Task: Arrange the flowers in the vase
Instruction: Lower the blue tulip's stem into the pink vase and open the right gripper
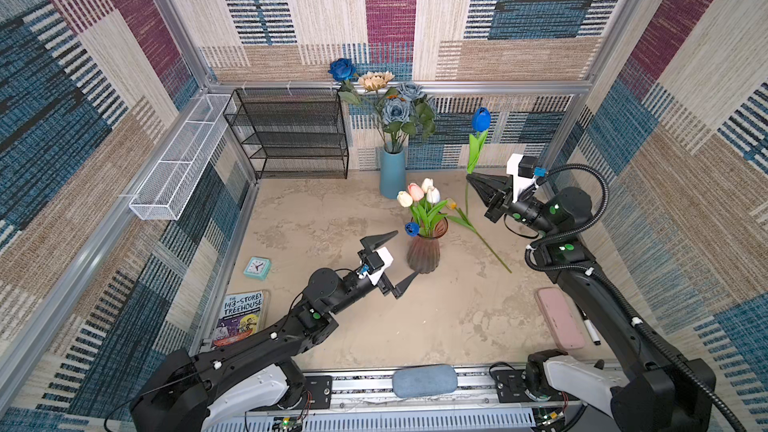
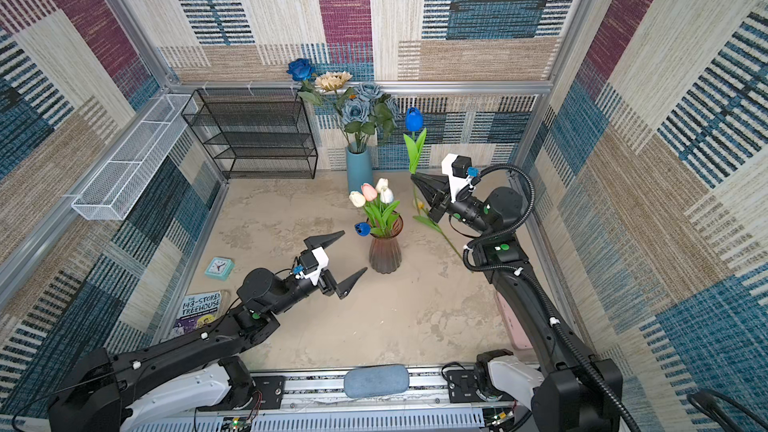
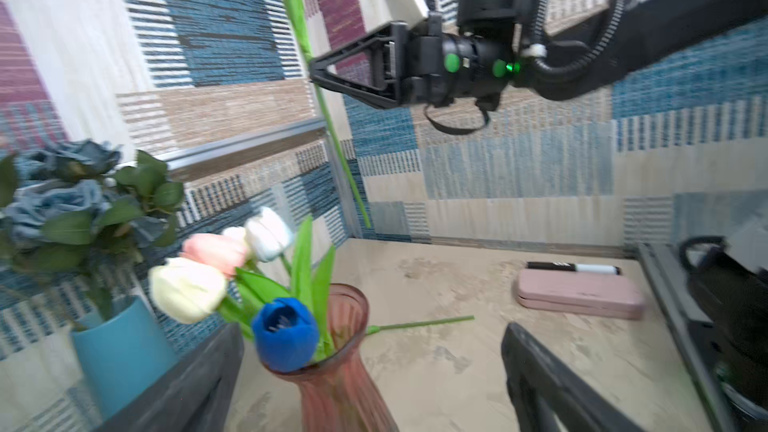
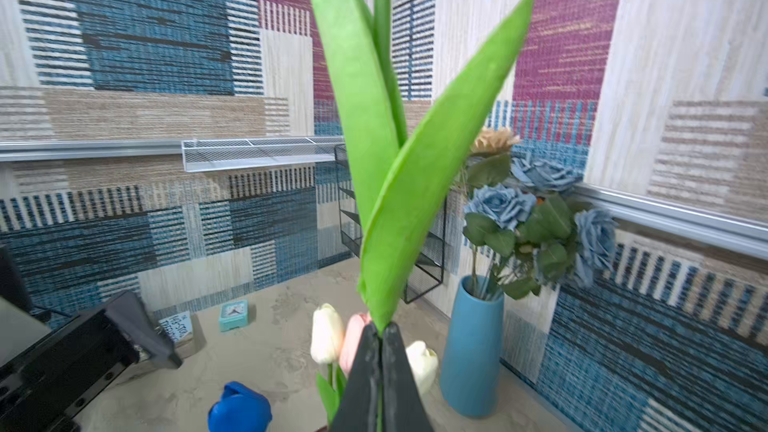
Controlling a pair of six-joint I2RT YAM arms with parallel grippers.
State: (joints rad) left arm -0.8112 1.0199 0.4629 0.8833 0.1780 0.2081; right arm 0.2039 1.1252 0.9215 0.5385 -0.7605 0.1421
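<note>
Beside pink vase, right end effector pinching blue tulip stem, left end effector wide, seemingly empty

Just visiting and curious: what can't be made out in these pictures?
- held blue tulip: bloom cut off by the right wrist view's top edge.
- book: lower cover hidden by the left arm, both top views.
- clock: time too small to read, top views.
- pink vase: tinted glass hides stem ends, top views.

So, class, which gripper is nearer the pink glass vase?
Left. The left gripper hangs open right beside the vase; the right gripper is farther off toward the back wall, shut on the stem of a blue tulip.
</note>
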